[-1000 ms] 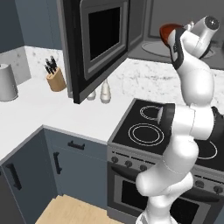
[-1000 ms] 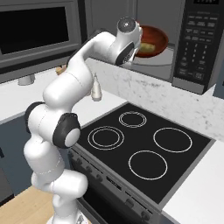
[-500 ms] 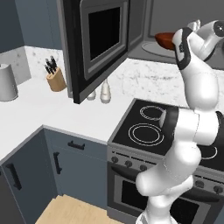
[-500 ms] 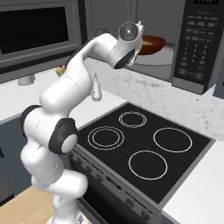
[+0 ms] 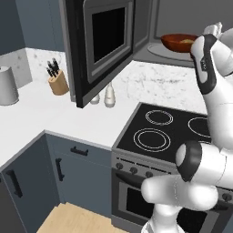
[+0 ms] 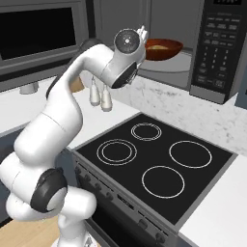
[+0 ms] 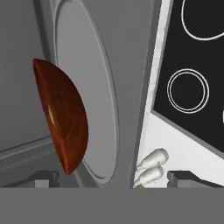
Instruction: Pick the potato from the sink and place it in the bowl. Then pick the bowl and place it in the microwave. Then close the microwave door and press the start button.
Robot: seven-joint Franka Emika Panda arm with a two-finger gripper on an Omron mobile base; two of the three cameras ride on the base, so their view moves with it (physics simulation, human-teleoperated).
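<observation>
Hand view: glossy reddish-brown bowl (image 7: 61,116) on microwave (image 7: 17,65) turntable (image 7: 94,87); gripper (image 7: 113,177) spread wide, empty.

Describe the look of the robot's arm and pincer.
The arm is glossy white, built of rounded tubular links with dark grey joint bands and a round dark cap at the wrist. The pincer ends in two small, dark, blocky finger tips. No cables show.
</observation>
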